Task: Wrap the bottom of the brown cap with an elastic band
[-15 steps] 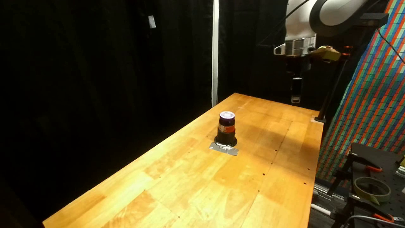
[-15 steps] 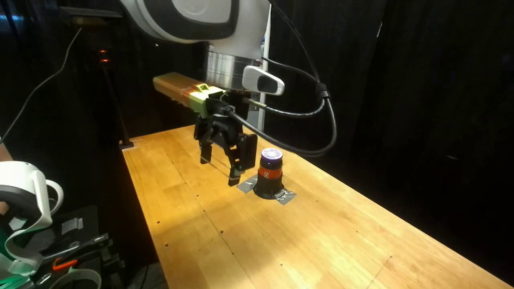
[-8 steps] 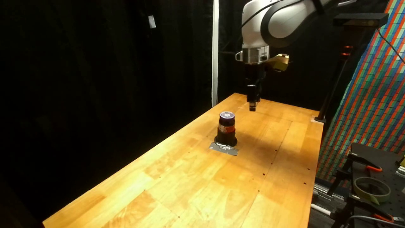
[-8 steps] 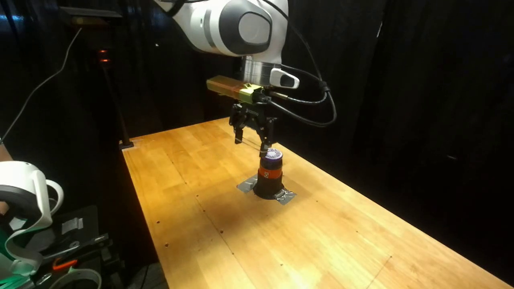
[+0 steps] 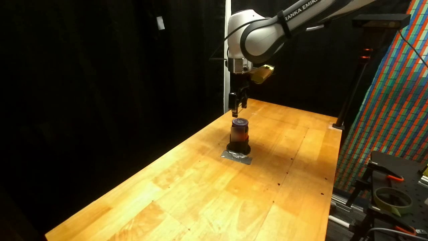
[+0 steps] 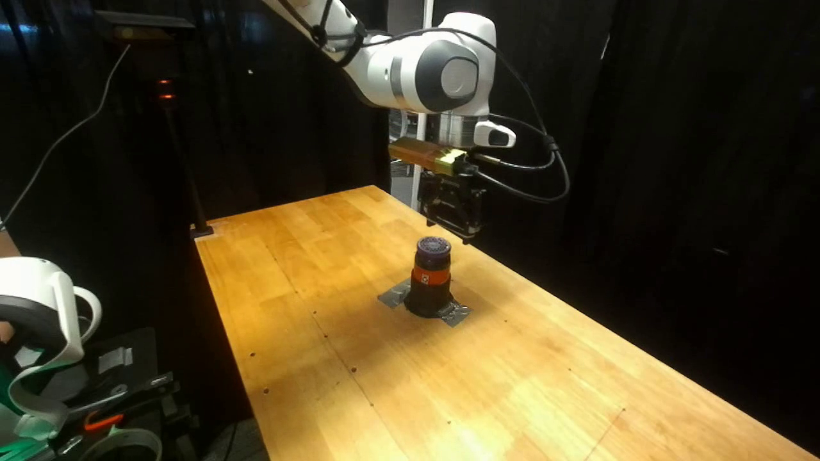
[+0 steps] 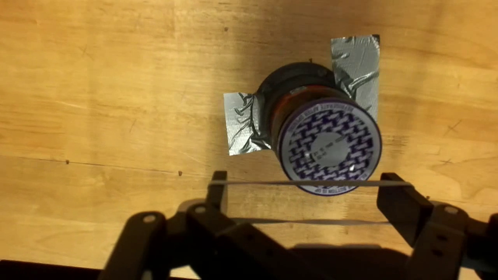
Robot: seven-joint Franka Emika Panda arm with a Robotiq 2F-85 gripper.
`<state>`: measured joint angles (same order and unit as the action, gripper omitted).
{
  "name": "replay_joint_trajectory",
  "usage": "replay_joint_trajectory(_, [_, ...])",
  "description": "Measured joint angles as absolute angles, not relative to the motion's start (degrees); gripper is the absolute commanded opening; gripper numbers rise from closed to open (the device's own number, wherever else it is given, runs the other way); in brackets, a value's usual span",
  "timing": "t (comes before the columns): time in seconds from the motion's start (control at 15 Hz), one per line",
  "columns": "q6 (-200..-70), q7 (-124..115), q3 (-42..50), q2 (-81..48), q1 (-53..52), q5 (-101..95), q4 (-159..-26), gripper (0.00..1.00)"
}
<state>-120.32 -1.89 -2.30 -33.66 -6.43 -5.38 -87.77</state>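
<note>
The brown cap (image 5: 239, 137) is a squat dark cylinder with a reddish-orange band and a white-and-purple lid. It stands upright in a black base on the table, and shows in an exterior view (image 6: 432, 275) and the wrist view (image 7: 330, 149). My gripper (image 7: 306, 179) is open, with the fingers wide apart. A thin elastic band (image 7: 334, 183) is stretched around both fingers. The gripper is above the lid level and apart from the cap, as both exterior views show (image 5: 239, 111) (image 6: 449, 232). In the wrist view the band's front strand crosses over the lid's lower edge.
Grey tape pieces (image 7: 356, 66) hold the black base to the wooden table (image 5: 214, 194). A thin post (image 5: 349, 83) stands at the table's corner. A side stand with a tape roll (image 5: 393, 200) and clamps is beside the table. Black curtains hang behind.
The arm has swept across to above the cap, leftward in one exterior picture and rightward in the other. The gripper has turned somewhat, still open with the band on it. The lid is now shaded.
</note>
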Motion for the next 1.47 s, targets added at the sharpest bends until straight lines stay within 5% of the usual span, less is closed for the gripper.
replay_joint_trajectory(1.47, [-110.4, 2.5, -4.4, -45.8, -4.3, -0.1, -74.1, 1.00])
